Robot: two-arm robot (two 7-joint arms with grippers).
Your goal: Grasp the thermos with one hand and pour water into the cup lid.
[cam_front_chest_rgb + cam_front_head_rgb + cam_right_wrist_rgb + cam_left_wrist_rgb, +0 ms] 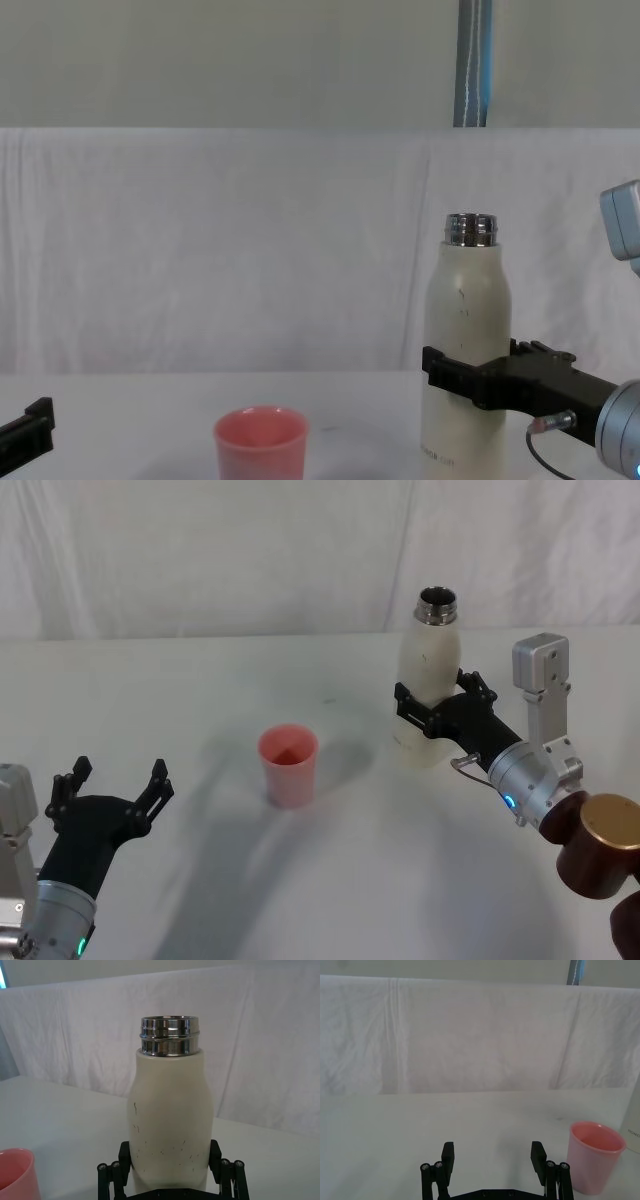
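Observation:
The cream-white thermos (430, 675) stands upright on the white table, its steel neck open at the top. My right gripper (437, 697) reaches in from the right and is shut on the thermos's lower body; in the right wrist view the black fingers (125, 1152) press against both sides of the thermos (170, 1110). The salmon-pink cup lid (289, 765) stands upright to the left of the thermos, a hand's width apart from it. My left gripper (118, 775) hovers open near the table's front left, and the cup lid (596, 1157) lies off to its side.
A white cloth covers the table (200, 680) and hangs as a backdrop (250, 250) behind it. A grey pole (472, 60) rises behind the backdrop. My right arm's brown joint (605, 845) sits at the front right.

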